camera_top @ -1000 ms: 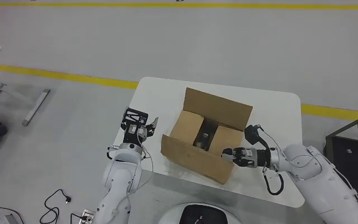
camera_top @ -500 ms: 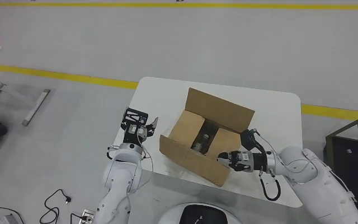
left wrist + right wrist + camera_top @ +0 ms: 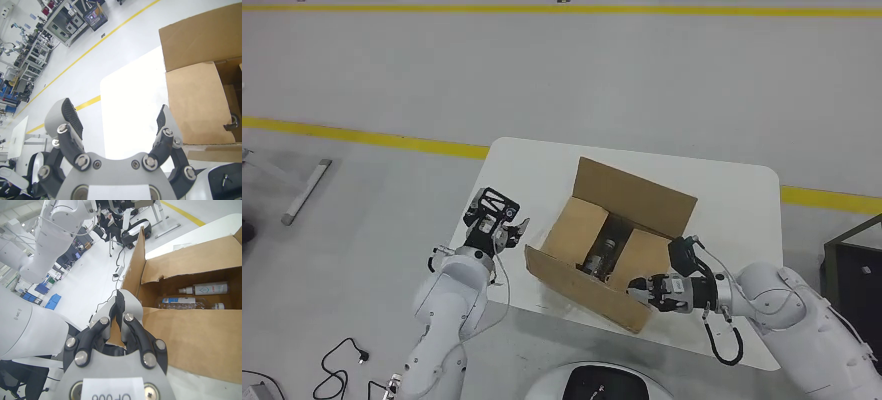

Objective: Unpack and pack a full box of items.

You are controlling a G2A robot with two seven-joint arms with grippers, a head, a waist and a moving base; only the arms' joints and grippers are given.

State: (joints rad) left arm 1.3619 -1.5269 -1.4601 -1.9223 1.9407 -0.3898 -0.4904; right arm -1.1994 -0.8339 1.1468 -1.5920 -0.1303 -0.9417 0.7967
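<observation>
Top view: one brown cardboard box [image 3: 632,195] sits open on a rounded white table [image 3: 722,190], with its flaps spread. Two white arms flank it. The left gripper [image 3: 500,215] hovers at the table's edge, just beside the box. The right gripper [image 3: 642,290], its forearm low over the table, meets the near flap's corner.

Left wrist view: two ribbed black pads [image 3: 72,117] stand wide apart, holding nothing.

Right wrist view: the jaws pinch the ragged flap edge tightly. Inside the box two bottles lie on their sides, next to each other: a white spray bottle [image 3: 208,289] and a crinkled clear plastic bottle [image 3: 185,304].
</observation>
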